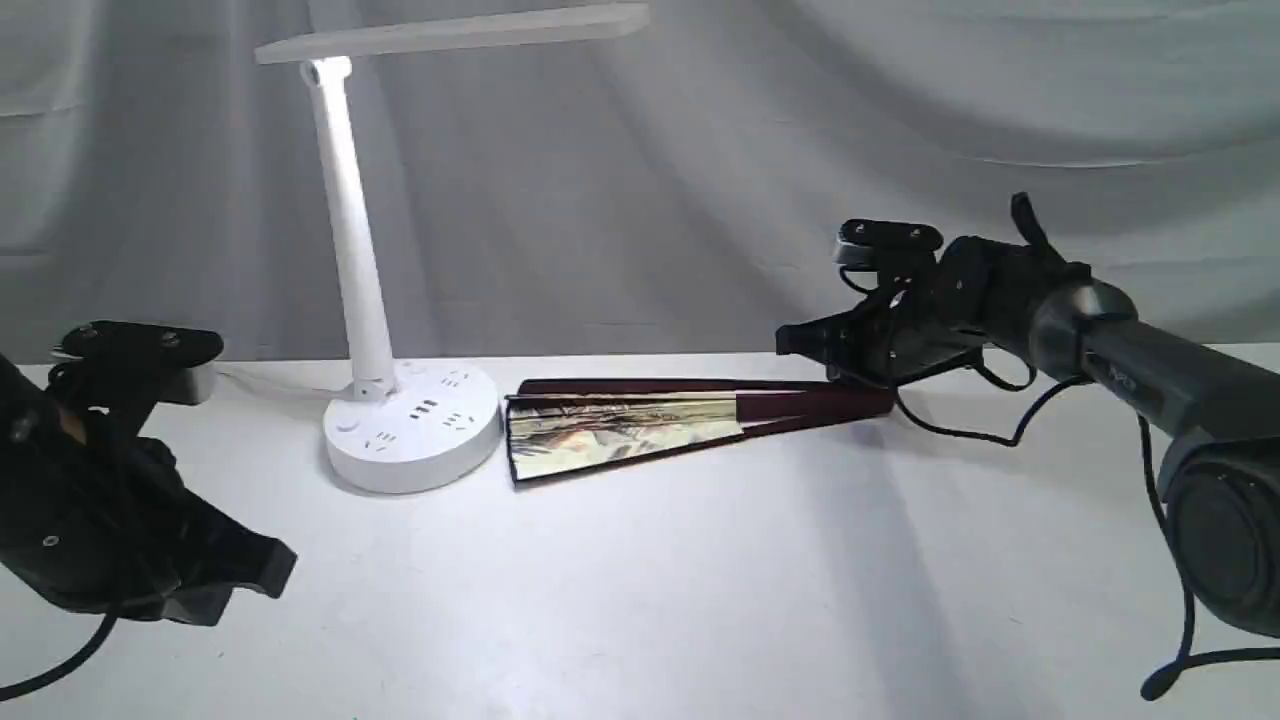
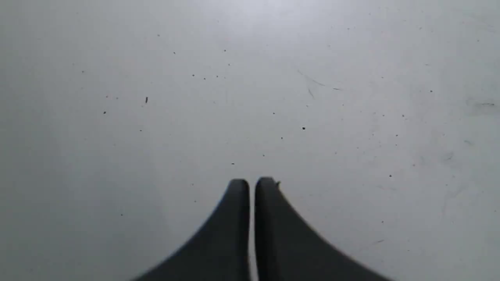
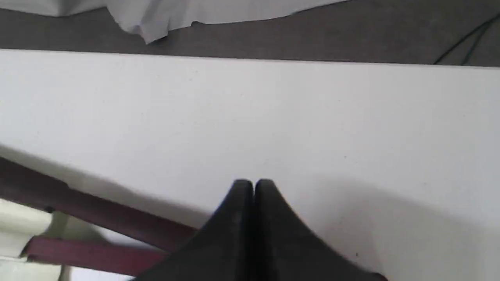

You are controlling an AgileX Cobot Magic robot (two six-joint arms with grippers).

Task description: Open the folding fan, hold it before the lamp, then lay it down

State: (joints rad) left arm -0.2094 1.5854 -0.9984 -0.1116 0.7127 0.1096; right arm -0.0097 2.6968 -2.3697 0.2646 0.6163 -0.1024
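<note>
The folding fan (image 1: 660,425) lies on the white table, opened only a narrow wedge, its painted cream leaf toward the lamp and its maroon ribs (image 3: 97,218) running toward the pivot end on the right. The white lamp (image 1: 410,425) stands just left of the fan, stem upright, bar head overhead. My right gripper (image 1: 795,340) hovers shut above the fan's pivot end, holding nothing; the right wrist view shows the fingertips (image 3: 254,183) together over bare table. My left gripper (image 1: 270,565) is shut and empty at the front left, far from the fan, with its fingers (image 2: 252,181) pressed together.
A grey cloth backdrop (image 1: 800,150) hangs behind the table. The table's far edge (image 3: 250,58) runs close behind the fan. A thin white cord (image 1: 265,385) trails left from the lamp base.
</note>
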